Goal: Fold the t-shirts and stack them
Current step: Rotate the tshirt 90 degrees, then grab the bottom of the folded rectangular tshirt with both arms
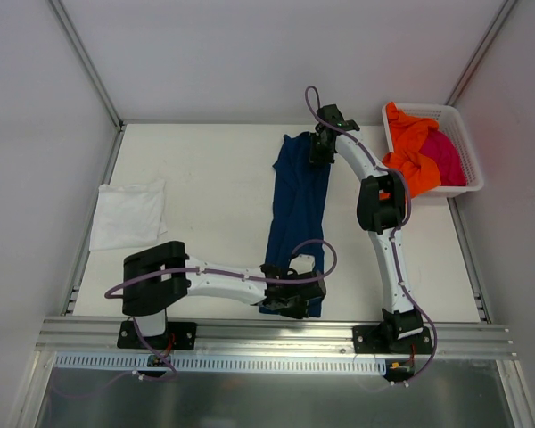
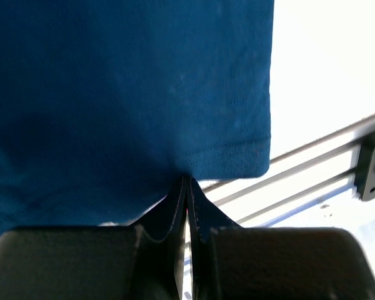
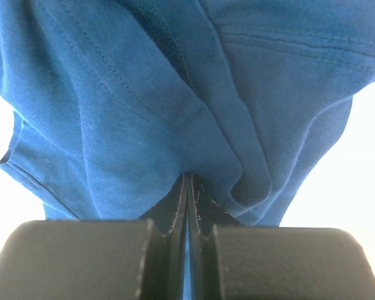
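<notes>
Down the middle of the table [image 1: 205, 169], one navy t-shirt [image 1: 299, 209] lies stretched into a long narrow strip, soft knit with stitched hems. Now the left gripper [image 2: 186, 190] pinches its near hem, and the right gripper [image 3: 187, 187] is clamped on the far end. One white t-shirt [image 1: 127, 216] sits folded at left. One orange t-shirt [image 1: 410, 152] and one magenta t-shirt [image 1: 446, 156] lie crumpled in a single white lattice basket [image 1: 470, 152].

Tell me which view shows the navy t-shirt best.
Top external: the navy t-shirt shows at full length, stretched between the left hand and right hand. Left wrist shows only a hemmed corner in its grip; right wrist shows only bunched folds.
</notes>
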{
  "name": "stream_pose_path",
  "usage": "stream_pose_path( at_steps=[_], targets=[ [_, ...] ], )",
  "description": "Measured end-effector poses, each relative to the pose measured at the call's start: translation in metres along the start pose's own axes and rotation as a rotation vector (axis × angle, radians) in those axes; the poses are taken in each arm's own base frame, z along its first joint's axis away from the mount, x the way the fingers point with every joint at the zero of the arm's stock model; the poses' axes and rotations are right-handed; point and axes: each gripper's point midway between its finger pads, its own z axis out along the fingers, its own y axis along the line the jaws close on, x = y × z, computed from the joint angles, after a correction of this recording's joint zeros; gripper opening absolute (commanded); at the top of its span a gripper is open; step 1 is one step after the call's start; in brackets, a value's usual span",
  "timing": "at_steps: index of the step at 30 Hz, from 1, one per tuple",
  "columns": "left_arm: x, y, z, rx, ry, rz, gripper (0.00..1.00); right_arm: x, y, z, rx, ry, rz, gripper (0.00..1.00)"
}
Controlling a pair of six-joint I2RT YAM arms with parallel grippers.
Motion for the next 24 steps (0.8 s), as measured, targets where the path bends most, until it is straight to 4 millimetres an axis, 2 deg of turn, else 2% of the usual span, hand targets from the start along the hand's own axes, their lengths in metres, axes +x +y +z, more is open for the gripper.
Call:
stream_pose_path(
  at_steps=[4,12,15,16,17,18,19,20,21,22,24],
  targets=[
    [0.015,-0.001,-0.003,0.005,0.020,0.016,0.00,0.000,0.000,0.001,0.000,0.000,0.002,0.01],
    [0.027,-0.007,-0.007,0.018,0.030,0.039,0.00,-0.004,-0.001,0.003,-0.009,-0.007,0.017,0.01],
    [0.028,-0.005,-0.009,0.007,0.015,0.061,0.00,-0.007,0.000,0.004,-0.027,-0.015,0.018,0.25],
    [0.023,-0.003,-0.010,-0.004,-0.006,0.072,0.04,-0.008,0.001,0.006,-0.041,-0.025,0.017,0.30],
    [0.017,0.000,-0.013,-0.021,-0.035,0.089,0.13,-0.010,0.004,0.006,-0.062,-0.037,0.014,0.32],
    [0.009,0.002,-0.018,-0.031,-0.069,0.109,0.39,-0.011,0.006,0.005,-0.079,-0.046,0.010,0.41],
    [0.002,0.001,-0.024,-0.035,-0.100,0.115,0.53,-0.013,0.008,0.003,-0.092,-0.057,0.007,0.50],
    [-0.010,0.000,-0.033,-0.035,-0.151,0.132,0.71,-0.014,0.010,0.001,-0.104,-0.064,0.001,0.59],
    [-0.026,0.000,-0.045,-0.035,-0.207,0.159,0.96,-0.015,0.012,-0.001,-0.112,-0.071,-0.010,0.67],
    [-0.041,-0.002,-0.058,-0.026,-0.261,0.177,0.99,-0.019,0.014,-0.007,-0.121,-0.085,-0.021,0.83],
    [-0.080,-0.002,-0.094,-0.003,-0.397,0.166,0.99,-0.031,0.019,-0.026,-0.140,-0.126,-0.050,0.91]
  ],
)
